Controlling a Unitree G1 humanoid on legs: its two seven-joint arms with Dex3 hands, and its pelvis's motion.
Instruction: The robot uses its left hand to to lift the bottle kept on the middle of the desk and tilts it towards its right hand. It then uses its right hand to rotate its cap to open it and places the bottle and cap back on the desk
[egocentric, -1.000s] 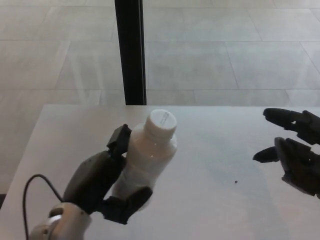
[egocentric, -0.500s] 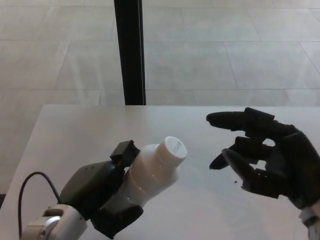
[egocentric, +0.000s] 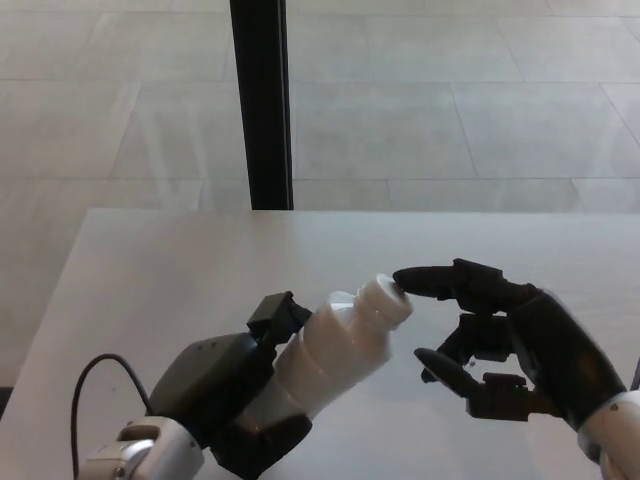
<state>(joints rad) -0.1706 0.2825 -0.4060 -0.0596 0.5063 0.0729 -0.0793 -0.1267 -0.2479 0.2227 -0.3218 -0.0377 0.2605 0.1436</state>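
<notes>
Lift and tilt were done: black left hand (egocentric: 235, 395) gripped the white plastic bottle (egocentric: 330, 350) at lower centre, white screw cap (egocentric: 385, 300) still on. Black right hand (egocentric: 500, 340) was spread open, one fingertip (egocentric: 405, 278) at the cap. Unscrewing and placing on the pale desk (egocentric: 150, 270) remained.
</notes>
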